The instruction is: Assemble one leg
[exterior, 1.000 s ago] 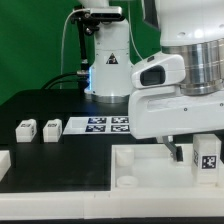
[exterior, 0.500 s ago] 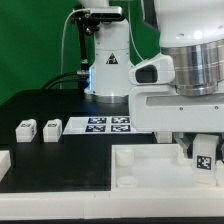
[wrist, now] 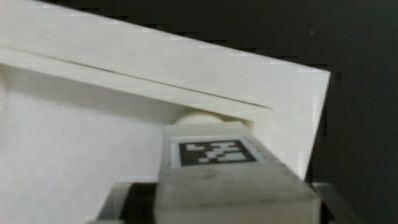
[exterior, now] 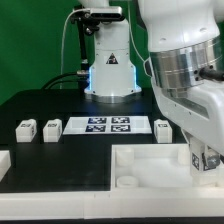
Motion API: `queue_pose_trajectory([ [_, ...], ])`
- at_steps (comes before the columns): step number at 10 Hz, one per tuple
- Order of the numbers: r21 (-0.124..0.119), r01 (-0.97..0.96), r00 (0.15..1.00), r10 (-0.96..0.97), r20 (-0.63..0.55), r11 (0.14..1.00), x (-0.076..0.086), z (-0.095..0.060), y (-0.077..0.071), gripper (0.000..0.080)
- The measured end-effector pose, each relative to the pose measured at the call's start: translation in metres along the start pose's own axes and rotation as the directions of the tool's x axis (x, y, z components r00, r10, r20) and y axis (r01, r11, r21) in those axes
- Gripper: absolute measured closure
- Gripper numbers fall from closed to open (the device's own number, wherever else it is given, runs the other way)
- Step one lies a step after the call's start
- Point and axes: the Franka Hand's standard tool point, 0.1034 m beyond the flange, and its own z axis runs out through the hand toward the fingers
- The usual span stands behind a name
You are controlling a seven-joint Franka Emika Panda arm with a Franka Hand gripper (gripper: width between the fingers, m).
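black tabletop (exterior: 60, 105) framed your gripper (wrist: 217, 200), clamped on the leg (wrist: 215, 153) above the tray's (exterior: 150, 180) corner socket, evidently for insertion.

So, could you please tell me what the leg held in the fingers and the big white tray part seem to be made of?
The leg: apparently matte white plastic, uniform and unglossy, with a printed black-and-white tag on its face. The tray part: likely the same matte white plastic, with smooth moulded walls and rounded sockets. Neither shows grain or metallic shine.
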Motion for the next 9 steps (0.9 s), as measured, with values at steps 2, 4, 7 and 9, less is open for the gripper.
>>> queue_pose_trajectory([
  [2, 0.001, 0.016, 1.000, -0.016, -0.002, 1.000, -0.001, 0.001, 0.001, 0.0506],
  [4, -0.001, 0.116, 0.993, -0.116, -0.002, 0.993, -0.003, 0.001, 0.001, 0.0450],
  [7, -0.015, 0.566, 0.824, -0.566, -0.014, 0.824, -0.016, -0.004, -0.001, 0.0174],
  [9, -0.022, 0.692, 0.721, -0.693, -0.011, 0.721, -0.011, -0.002, 0.000, 0.0157],
])
